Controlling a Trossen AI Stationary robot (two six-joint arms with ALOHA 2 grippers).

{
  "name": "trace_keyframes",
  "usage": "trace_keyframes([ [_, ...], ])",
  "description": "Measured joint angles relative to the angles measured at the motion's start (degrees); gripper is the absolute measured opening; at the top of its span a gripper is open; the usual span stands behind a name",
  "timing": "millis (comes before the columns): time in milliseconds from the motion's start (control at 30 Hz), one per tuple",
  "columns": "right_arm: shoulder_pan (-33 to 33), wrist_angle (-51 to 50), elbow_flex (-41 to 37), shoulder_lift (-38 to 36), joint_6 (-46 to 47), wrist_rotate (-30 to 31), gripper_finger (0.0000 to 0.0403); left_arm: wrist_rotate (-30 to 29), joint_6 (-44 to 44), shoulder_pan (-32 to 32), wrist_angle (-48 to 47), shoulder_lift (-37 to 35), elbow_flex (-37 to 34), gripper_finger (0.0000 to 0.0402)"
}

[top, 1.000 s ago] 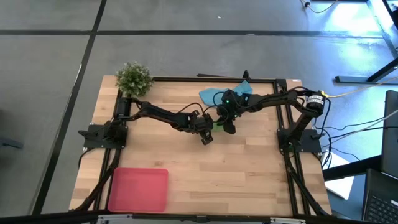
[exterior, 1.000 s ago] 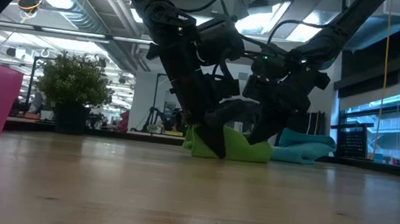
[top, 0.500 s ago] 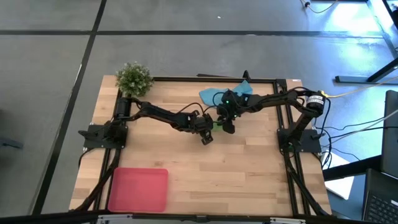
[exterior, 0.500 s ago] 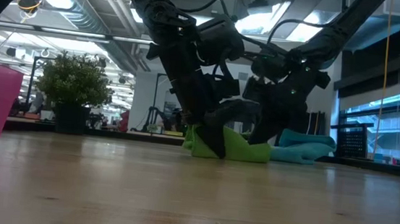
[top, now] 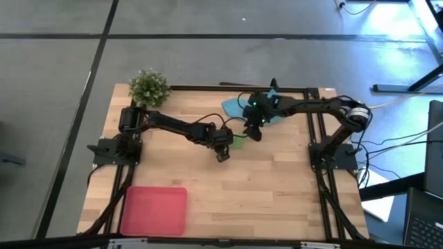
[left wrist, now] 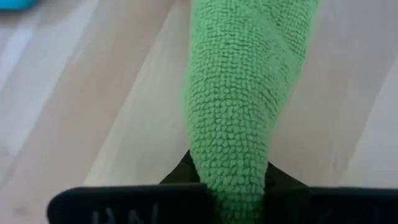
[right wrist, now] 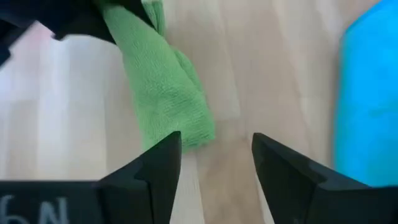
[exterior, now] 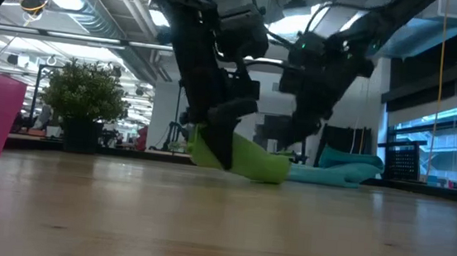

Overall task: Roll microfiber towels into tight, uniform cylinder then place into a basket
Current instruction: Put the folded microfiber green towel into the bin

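Low view | one end of green towel [exterior: 246,159] now lifted | right gripper [right wrist: 214,165] released, raised

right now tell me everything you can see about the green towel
The green towel is a lime, nubby microfiber cloth, rolled into a loose, tapering bundle rather than a neat cylinder. The left gripper is shut on one end, holding that end raised above the table, so the roll is tilted. The lower end rests on the wood. The right gripper is open, just clear of that end. It sits near mid-table, with the blue towel lying apart behind it.
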Motion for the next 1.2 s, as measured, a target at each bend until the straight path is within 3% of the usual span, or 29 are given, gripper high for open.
trace_keyframes([
  [600, -1.38, -8.09, 1.54, -20.96, 0.04, 2.62, 0.02, -2.13, -6.4, -4.54, -20.83, -21.59, 0.12, 0.0017],
  [833, -1.17, -7.91, 1.49, -23.9, 0.49, 2.39, 0.02, -3.7, -10.36, -9.62, -29.84, -28.8, 0.14, 0.0017],
  [1200, -0.7, -7.71, 1.48, -23.93, 1.72, 2.14, 0.02, -4.21, -25.53, -21.54, -38.19, -34.46, 0.2, 0.0017],
])
